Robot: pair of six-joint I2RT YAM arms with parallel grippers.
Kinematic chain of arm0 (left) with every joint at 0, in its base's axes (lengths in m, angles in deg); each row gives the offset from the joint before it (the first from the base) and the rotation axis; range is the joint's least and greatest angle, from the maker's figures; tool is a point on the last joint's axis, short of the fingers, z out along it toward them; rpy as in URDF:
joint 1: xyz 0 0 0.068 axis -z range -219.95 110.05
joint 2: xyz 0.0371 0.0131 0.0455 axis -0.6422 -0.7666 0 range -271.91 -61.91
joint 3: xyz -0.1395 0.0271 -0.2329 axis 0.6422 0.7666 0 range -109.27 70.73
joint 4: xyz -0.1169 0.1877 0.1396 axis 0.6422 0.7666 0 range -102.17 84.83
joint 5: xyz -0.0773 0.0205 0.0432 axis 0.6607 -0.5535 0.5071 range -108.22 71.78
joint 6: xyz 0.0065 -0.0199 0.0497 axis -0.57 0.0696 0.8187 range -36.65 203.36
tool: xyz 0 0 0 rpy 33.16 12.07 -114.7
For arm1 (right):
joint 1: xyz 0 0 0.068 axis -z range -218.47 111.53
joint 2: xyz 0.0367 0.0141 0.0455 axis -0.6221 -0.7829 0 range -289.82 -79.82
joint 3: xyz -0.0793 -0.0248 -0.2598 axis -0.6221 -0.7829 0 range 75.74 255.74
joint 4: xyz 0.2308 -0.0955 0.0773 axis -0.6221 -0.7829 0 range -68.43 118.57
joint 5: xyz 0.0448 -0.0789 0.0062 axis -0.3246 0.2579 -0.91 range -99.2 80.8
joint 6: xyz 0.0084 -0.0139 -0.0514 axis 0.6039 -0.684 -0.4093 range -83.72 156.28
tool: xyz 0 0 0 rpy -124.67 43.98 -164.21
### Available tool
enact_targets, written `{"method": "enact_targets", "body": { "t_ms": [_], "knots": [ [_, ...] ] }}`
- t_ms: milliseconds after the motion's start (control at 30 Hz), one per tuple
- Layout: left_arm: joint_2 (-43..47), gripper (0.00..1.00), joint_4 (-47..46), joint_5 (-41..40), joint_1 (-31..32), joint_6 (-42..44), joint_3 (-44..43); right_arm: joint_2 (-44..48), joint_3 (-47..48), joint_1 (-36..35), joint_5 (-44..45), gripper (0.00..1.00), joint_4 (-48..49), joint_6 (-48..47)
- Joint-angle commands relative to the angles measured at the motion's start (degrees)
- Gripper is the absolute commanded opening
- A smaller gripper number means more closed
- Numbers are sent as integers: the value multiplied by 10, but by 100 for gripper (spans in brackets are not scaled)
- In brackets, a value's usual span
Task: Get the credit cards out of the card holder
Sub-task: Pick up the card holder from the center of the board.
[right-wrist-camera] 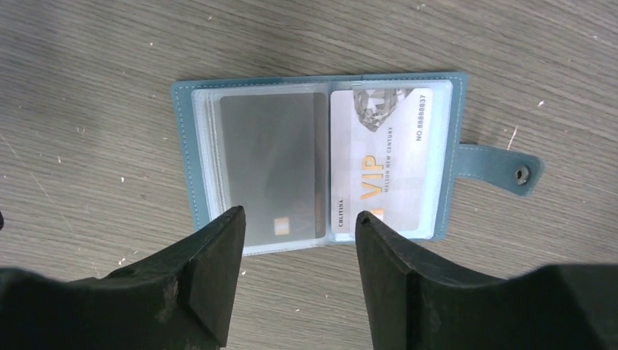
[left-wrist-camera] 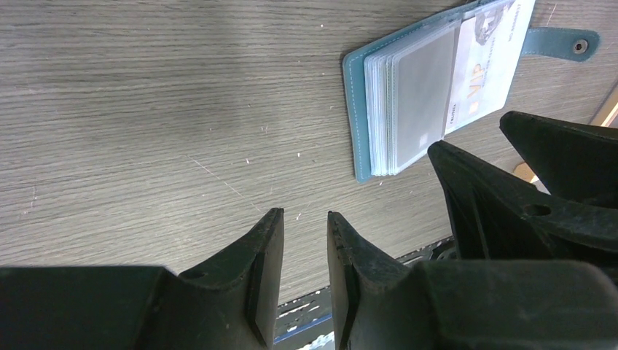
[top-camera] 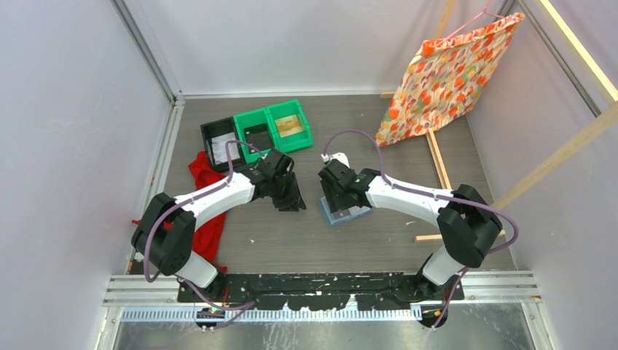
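The light-blue card holder (right-wrist-camera: pixel 184 157) lies open and flat on the wooden table. A grey card (right-wrist-camera: pixel 273 157) sits in its left clear sleeve and a pale card with gold VIP lettering (right-wrist-camera: pixel 386 164) in its right sleeve. My right gripper (right-wrist-camera: pixel 299 215) is open and empty, hovering over the holder's near edge, its fingers astride the grey card's lower corner. My left gripper (left-wrist-camera: pixel 303 214) is empty with a narrow gap between its fingers, above bare table to the left of the holder (left-wrist-camera: pixel 356 109). In the top view the right gripper is over the holder (top-camera: pixel 350 215) and the left one is beside it.
Two green bins (top-camera: pixel 280 125) and a black tray (top-camera: pixel 217 142) stand at the back. A red cloth (top-camera: pixel 208 189) lies under the left arm. A patterned cloth bag (top-camera: pixel 444 76) hangs at the back right over wooden sticks (top-camera: pixel 437 160). A small white part sits at the back of the right gripper.
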Motion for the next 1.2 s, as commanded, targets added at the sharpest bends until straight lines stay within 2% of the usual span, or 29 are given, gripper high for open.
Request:
{"method": "enact_targets", "body": {
  "t_ms": [0, 233, 300, 433, 733, 967, 1167],
  "knots": [
    [10, 30, -2, 9, 0, 6, 3, 10, 4, -3, -36, 64, 7, -17],
    [-19, 31, -31, 42, 0, -7, -4, -21, 6, -11, -36, 71, 19, -28],
    [-32, 31, -72, 64, 2, -29, -3, -31, 7, -11, -33, 71, 22, -28],
    [-23, 32, -211, 86, 10, -91, 38, -41, 5, -10, -27, 71, 30, -25],
    [-93, 33, -320, 101, 11, -127, 42, -42, -16, -10, -14, 71, 40, -13],
    [-146, 32, -347, 82, 11, -150, 57, -36, -27, -10, 1, 70, 36, -9],
    [-151, 32, -340, 68, 10, -158, 80, -1, -37, -6, 36, 68, 31, -2]
  ]
}}
